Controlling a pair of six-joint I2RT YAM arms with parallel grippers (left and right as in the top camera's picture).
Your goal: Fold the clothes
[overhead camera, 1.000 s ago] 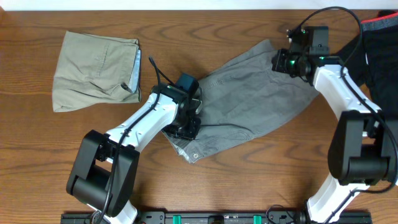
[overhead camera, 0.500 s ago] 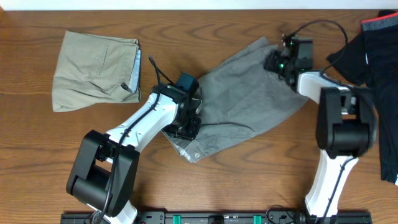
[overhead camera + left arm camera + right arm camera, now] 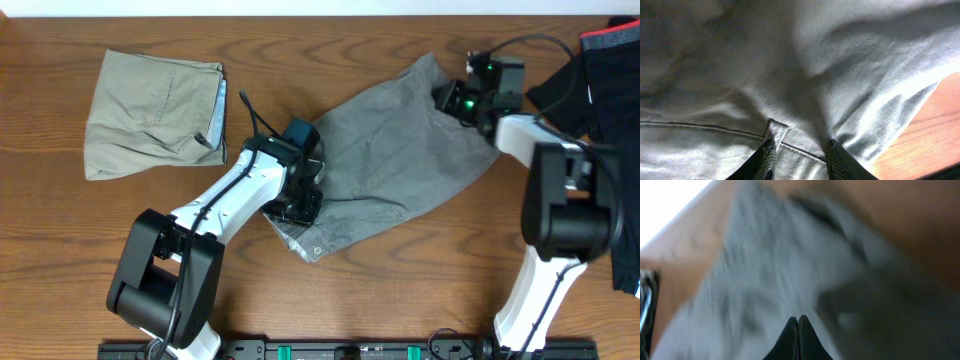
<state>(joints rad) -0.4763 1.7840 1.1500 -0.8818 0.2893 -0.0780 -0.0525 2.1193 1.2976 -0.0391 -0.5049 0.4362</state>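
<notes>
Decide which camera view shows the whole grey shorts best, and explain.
The overhead view: the grey shorts lie spread out, almost their whole outline visible. The left wrist view shows waistband fabric close up; the right wrist view, a blurred grey patch.

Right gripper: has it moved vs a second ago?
Yes. The right gripper, shut on the grey shorts, sits slightly lower than a second ago, closer to the table.

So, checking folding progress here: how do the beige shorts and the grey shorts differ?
The beige shorts are folded into a compact rectangle; the grey shorts lie spread out and wrinkled. The beige shorts sit far left, the grey shorts mid-table. Both lie on the wooden table.
</notes>
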